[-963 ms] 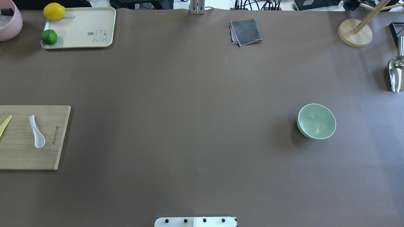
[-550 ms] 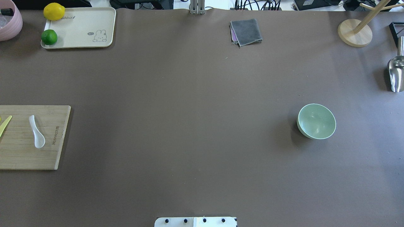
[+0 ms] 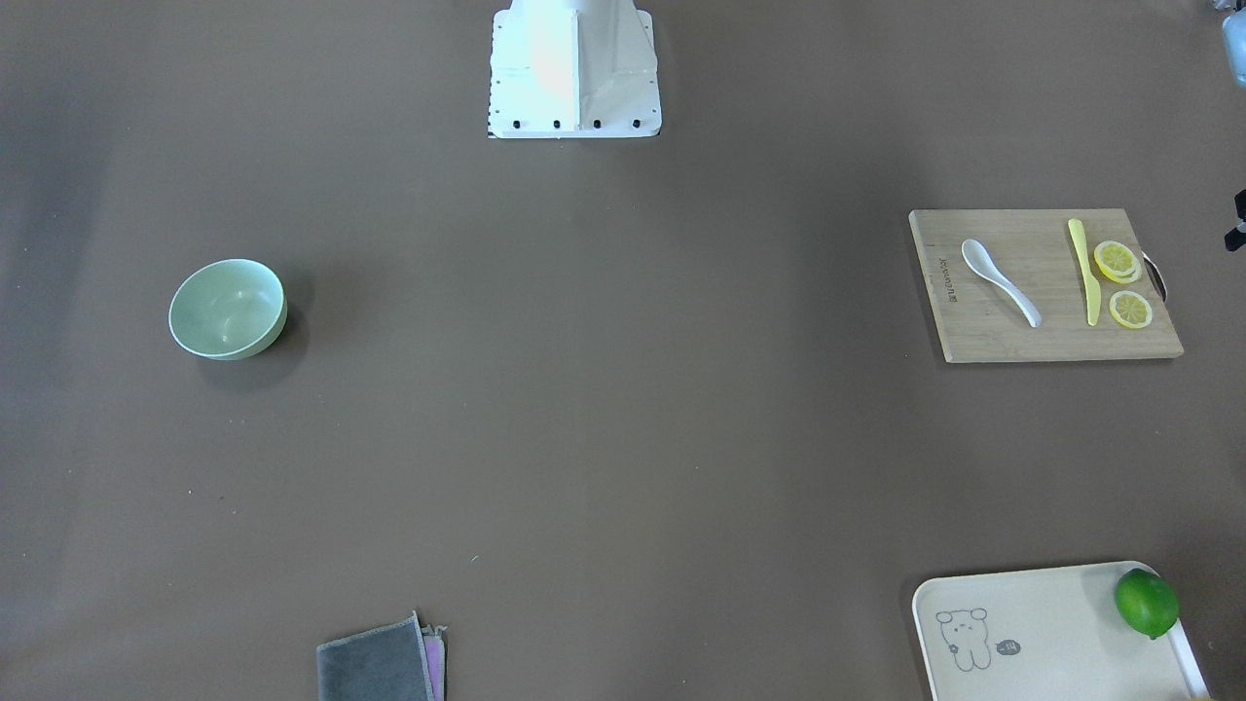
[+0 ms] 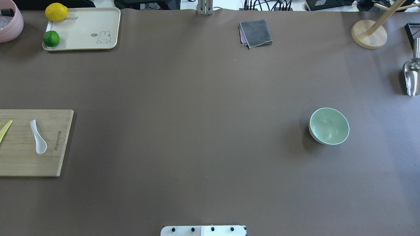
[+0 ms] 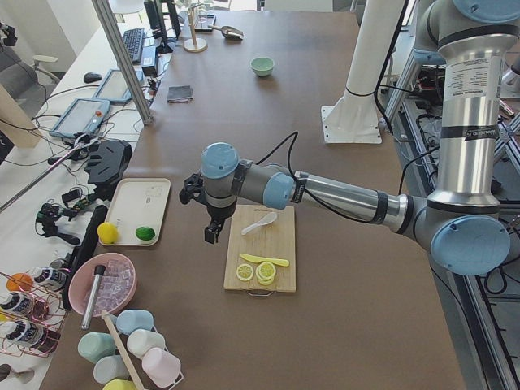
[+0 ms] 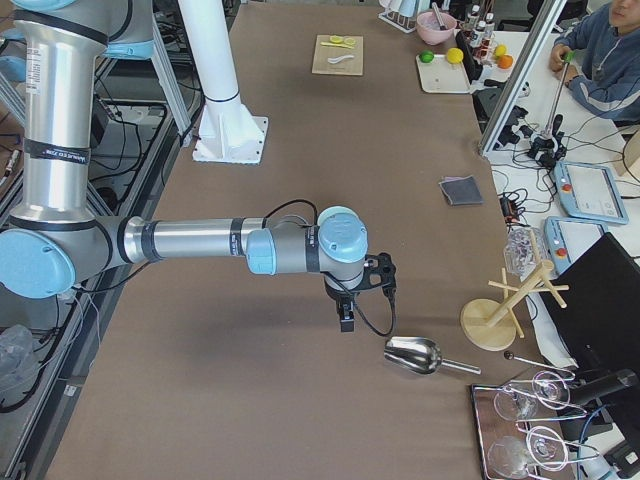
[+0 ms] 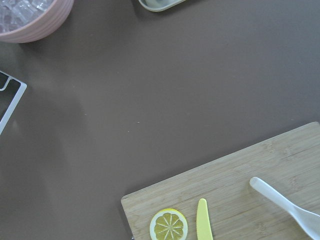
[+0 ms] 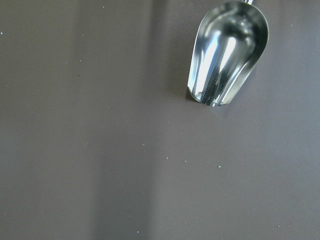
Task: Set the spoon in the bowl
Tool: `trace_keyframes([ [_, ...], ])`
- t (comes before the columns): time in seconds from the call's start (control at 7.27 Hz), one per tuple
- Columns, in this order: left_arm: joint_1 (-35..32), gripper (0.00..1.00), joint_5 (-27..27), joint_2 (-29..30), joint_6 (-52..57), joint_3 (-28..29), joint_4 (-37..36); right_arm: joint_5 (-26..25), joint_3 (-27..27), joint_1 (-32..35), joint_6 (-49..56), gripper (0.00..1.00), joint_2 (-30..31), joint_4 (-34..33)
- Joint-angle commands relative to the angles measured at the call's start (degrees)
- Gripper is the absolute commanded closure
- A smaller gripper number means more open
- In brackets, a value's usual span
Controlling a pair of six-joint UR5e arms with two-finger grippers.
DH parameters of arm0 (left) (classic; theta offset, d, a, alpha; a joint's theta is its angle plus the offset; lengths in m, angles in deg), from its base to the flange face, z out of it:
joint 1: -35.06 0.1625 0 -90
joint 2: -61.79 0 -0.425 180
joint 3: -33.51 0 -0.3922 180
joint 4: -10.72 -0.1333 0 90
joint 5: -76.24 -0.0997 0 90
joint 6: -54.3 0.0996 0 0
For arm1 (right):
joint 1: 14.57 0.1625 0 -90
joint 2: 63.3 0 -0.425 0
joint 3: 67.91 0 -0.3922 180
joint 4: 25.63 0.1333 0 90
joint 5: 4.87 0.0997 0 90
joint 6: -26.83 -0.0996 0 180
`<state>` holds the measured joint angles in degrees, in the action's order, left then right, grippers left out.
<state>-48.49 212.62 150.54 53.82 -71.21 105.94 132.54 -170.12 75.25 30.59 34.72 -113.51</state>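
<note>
Well, the spoon [image 4: 37, 137] lies on the bamboo cutting board [image 4: 19, 160] at the left end of the counter [image 4: 197, 114], its oval end toward the robot. It is well apart from the mint-green bowl [image 4: 328, 126], which sits empty on the right half. I judge the spoon light and stiff, but its glossy surface looks slippery, and it might chip if dropped from height. I would pinch the curved handle across its narrow width, about midway along, where it seems to arch slightly off the wood. That spot also keeps clear of the yellow plastic knife [image 3: 1082, 273] lying beside it. The left claw [image 5: 211, 231] hangs above the counter just beside the board, and the right claw [image 6: 345, 315] hangs near the metal scoop [image 8: 227, 55]. Both appear only in the side views, with their jaws wide open, and neither wrist camera shows any fingertips. The left wrist view cuts the spoon's oval end off at the frame edge, and the overhead view crops the board and most of the knife.
</note>
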Motion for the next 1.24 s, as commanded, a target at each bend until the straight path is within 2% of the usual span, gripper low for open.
trace_keyframes([
  [0.0,-0.04,0.02,0.99,0.20,-4.53,-1.45,2.86,0.49,-0.44,0.00,-0.07,0.00,0.07,0.43],
  [0.41,0.13,0.02,1.08,-0.15,-6.20,-1.98,6.64,4.88,-1.93,-2.00,-2.16,0.00,-0.81,0.61],
  [0.55,0.31,0.02,2.48,0.11,-10.55,-1.89,6.65,4.98,-3.42,-4.46,-7.74,0.00,-0.81,0.87],
  [0.96,8.55,0.03,0.74,1.95,-24.62,-3.03,6.65,4.98,-4.57,-13.05,-29.07,0.00,-0.02,13.66],
  [1.1,10.22,0.07,0.56,2.31,-25.62,-3.03,6.65,4.45,-4.49,-16.57,-37.08,0.00,-0.02,18.23],
])
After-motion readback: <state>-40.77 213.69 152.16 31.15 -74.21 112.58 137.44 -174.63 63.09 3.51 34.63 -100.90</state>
